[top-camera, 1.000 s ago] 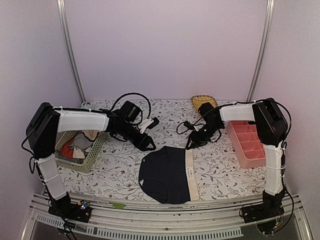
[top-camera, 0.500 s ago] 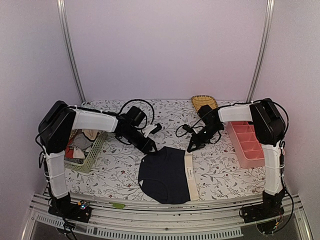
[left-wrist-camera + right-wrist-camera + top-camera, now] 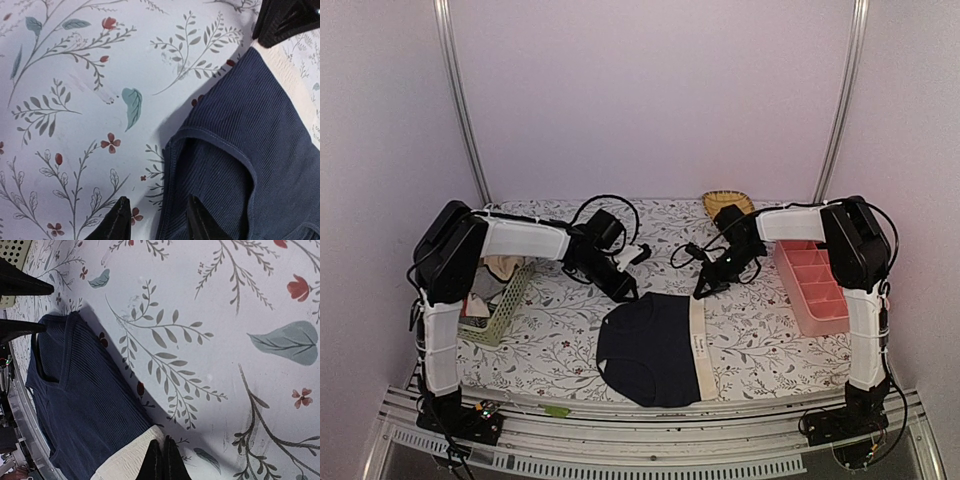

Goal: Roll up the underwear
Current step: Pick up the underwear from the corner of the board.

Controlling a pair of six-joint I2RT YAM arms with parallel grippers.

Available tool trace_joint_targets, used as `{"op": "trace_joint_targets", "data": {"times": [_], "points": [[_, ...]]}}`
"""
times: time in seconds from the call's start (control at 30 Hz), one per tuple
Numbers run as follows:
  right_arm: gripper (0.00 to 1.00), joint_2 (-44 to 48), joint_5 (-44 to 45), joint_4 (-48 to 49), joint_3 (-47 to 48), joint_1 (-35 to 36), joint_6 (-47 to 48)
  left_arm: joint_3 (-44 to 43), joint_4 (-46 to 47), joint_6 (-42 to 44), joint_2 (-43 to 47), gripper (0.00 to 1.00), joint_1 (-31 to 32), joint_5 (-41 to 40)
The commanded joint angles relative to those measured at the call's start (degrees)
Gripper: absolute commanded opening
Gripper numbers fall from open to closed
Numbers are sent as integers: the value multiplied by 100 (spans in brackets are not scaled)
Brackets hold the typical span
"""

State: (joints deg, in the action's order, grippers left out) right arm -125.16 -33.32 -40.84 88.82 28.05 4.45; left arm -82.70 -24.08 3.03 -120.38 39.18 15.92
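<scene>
The underwear (image 3: 650, 348) is a dark navy ribbed pair with a cream waistband (image 3: 699, 340), lying flat near the table's front middle. My left gripper (image 3: 628, 294) is low at its far left corner. In the left wrist view the left gripper (image 3: 157, 201) is open, one fingertip on the floral cloth and the other on the navy fabric (image 3: 250, 125), straddling the hem. My right gripper (image 3: 700, 292) is at the far end of the waistband. In the right wrist view the right gripper (image 3: 162, 441) is shut, pinching the cream band's corner (image 3: 127, 460) beside the navy cloth (image 3: 85, 390).
A green basket (image 3: 506, 300) holding other garments stands at the left under the left arm. A pink compartment tray (image 3: 812, 285) sits at the right, and a woven bowl (image 3: 728, 205) at the back. The floral table cover (image 3: 560, 340) ends close in front of the underwear.
The left arm has reached right and down to the underwear's far left corner, its jaws narrowing. The right gripper has shut at the waistband corner.
</scene>
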Motion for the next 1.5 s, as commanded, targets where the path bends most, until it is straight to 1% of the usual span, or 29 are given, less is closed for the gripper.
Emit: {"op": "trace_joint_targets", "data": {"times": [0.0,0.1,0.17,0.3,0.33,0.37,0.73,0.9,1.07,1.1,1.2,1.47], "points": [[0,43,48,67,215,-27,-118,-123,-292,395,-265,38,343,-504],[0,68,40,68,215,-28,-122,-157,-326,431,-395,34,430,-724],[0,79,37,67,215,-41,-120,-180,-350,422,-461,30,452,-784],[0,90,31,83,268,-60,-160,-194,-370,471,-454,12,447,-861],[0,95,30,103,288,-63,-176,-190,-339,485,-421,4,430,-841],[0,105,22,117,318,-70,-212,-194,-309,499,-384,0,415,-813],[0,213,-53,79,898,-155,-370,-355,78,524,145,0,100,-258],[0,354,-64,-56,1003,-158,-359,-317,191,587,432,0,90,-245],[0,510,-73,-83,873,-160,-339,-4,410,580,712,0,79,-110],[0,550,-76,-98,848,-159,-339,45,414,578,909,0,81,-70],[0,740,-68,-77,695,-158,-369,218,414,557,1110,0,85,163],[0,1445,-114,193,-234,-79,-418,839,558,479,1594,0,184,400]]}}
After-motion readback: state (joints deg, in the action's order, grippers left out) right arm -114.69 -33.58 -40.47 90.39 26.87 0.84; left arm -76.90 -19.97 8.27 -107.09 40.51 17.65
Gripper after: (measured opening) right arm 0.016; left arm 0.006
